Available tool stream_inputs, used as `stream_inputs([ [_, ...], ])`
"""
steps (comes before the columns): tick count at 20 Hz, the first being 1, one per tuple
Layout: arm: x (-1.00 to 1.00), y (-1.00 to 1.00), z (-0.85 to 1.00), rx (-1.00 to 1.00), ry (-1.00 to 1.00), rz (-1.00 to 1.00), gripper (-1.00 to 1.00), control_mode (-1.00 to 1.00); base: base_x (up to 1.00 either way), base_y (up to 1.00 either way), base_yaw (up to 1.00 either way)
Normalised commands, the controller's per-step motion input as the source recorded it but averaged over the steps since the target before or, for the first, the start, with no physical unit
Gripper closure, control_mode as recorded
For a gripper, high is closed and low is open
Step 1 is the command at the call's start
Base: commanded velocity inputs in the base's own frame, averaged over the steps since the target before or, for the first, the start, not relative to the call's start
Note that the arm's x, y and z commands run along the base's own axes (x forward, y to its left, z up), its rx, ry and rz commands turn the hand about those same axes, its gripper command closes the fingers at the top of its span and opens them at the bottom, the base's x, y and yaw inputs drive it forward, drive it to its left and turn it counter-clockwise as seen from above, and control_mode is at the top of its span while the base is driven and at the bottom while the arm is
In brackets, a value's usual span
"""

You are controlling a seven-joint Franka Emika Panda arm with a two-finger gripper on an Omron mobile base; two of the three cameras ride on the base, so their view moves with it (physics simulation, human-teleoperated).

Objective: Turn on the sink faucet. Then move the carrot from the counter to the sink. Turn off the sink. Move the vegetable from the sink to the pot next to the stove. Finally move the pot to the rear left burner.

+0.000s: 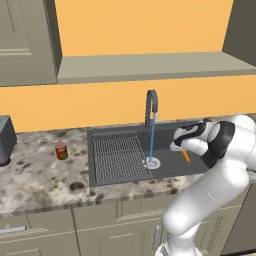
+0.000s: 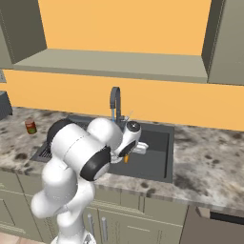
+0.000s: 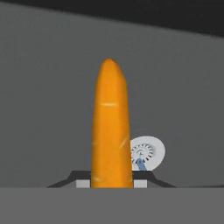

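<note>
**Carrot held over the running sink**

The speckled beige and brown granite-look counter spans the scene, matte and mottled, on olive-grey cabinet doors. Set into it is the dark-grey rectangular sink, with a ribbed grid drainer on its left half and a smooth floor on its right. At its far edge rises the slim dark-grey gooseneck faucet, and a thin blue stream falls from it to the round silver drain, so the first step looks done. The white arm's gripper hangs above the basin's right half, its jaws pinching the small smooth orange tapered carrot, tip pointing toward the front of the sink (the drain sits just beside it in the hand view). Releasing it there, shutting the water off, and both pot moves remain, by my reading. A short red can with a green label stands left of the sink.
</note>
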Motion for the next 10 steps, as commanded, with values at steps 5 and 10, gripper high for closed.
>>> stream_inputs([
  [5, 0.07, 0.00, -0.23, -0.03, 0.04, 0.00, 1.00, -1.00, 0.00, 0.00, 0.00],
  [10, 0.15, 0.00, -0.23, -0.03, 0.03, 0.00, 1.00, -1.00, 0.00, 0.00, 0.00],
])
